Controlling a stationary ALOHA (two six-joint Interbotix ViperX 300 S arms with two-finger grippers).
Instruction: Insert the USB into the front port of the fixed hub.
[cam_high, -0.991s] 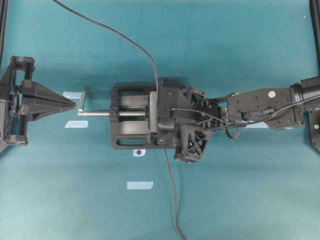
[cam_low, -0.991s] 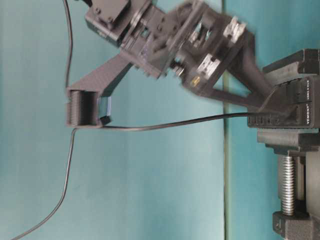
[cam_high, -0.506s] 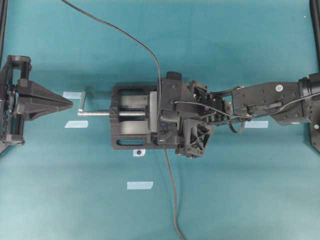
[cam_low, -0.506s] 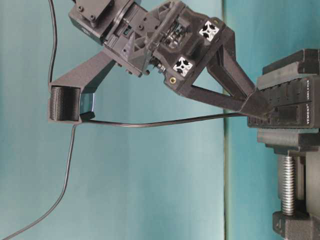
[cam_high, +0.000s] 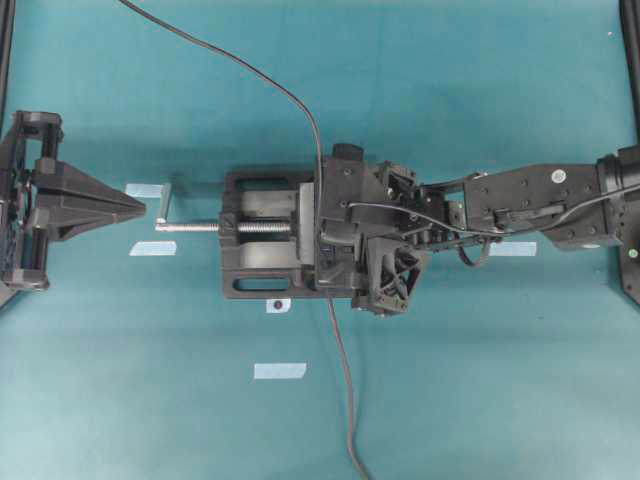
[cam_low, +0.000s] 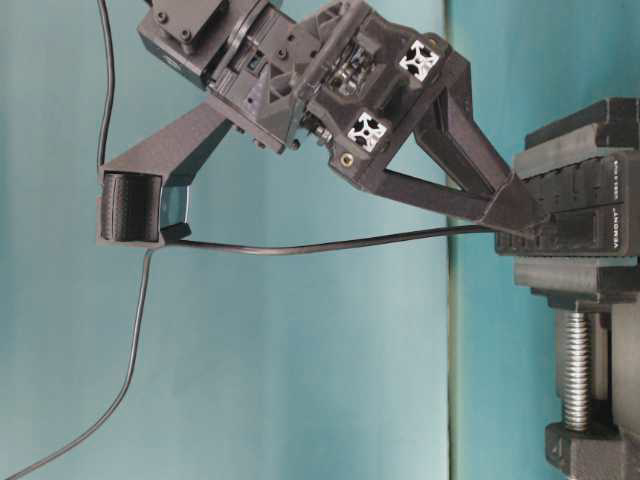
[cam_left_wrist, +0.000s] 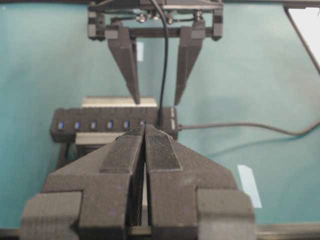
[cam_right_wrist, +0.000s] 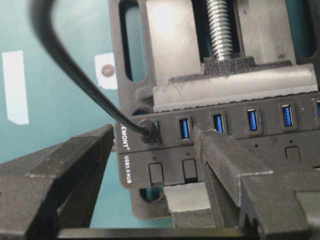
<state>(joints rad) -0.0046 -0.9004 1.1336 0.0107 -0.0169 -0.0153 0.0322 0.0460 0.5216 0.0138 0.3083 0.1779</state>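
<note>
The USB (cam_right_wrist: 149, 131) sits seated in the end port of the fixed hub (cam_right_wrist: 240, 131). Right gripper (cam_right_wrist: 155, 165) jaws are spread, straddling it. Left gripper (cam_left_wrist: 145, 165) jaws are pressed together. Withdraw straight back, avoiding the cable.

Hub (cam_right_wrist: 235, 135): matt black plastic. Vise screw (cam_right_wrist: 220, 30): bare threaded metal. Fingers (cam_left_wrist: 160, 152): ribbed black plastic. Table (cam_high: 450, 100): matt teal.

vise (cam_high: 262, 248) blocking mid-table, cable (cam_high: 345, 390) trailing across near side, bare cloth (cam_high: 480, 110) around
</note>
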